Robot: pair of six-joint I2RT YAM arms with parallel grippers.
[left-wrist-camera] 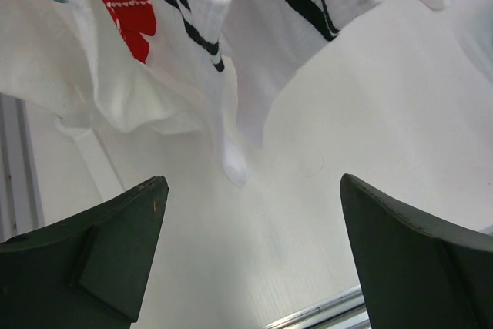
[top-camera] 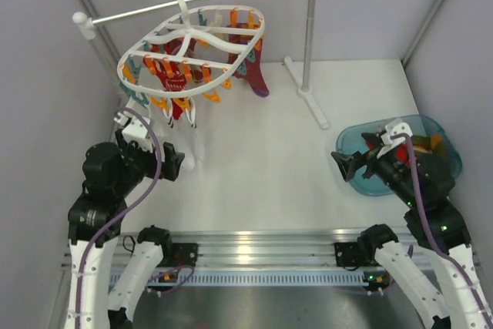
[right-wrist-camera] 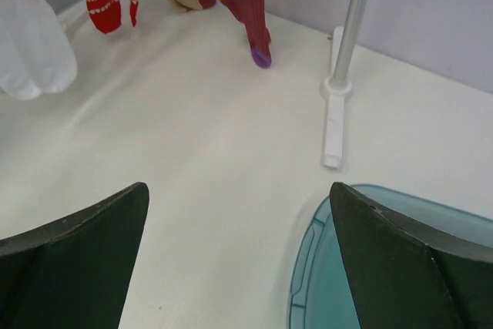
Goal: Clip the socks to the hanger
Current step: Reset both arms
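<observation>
White oval hanger (top-camera: 185, 36), upper left, carried red, maroon and striped socks (top-camera: 258, 76); left gripper (left-wrist-camera: 254, 182) and right gripper (right-wrist-camera: 239, 190) gaped wide, empty.

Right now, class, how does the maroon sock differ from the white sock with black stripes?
Colour: the maroon sock is dark red with a purple toe, while the white sock is white with black stripes.
Place: the maroon sock hangs at the end of the hanger nearer the stand's pole; the white sock hangs at the end by the left gripper.
Shared: both hang from the hanger, and no gripper holds either.
</observation>
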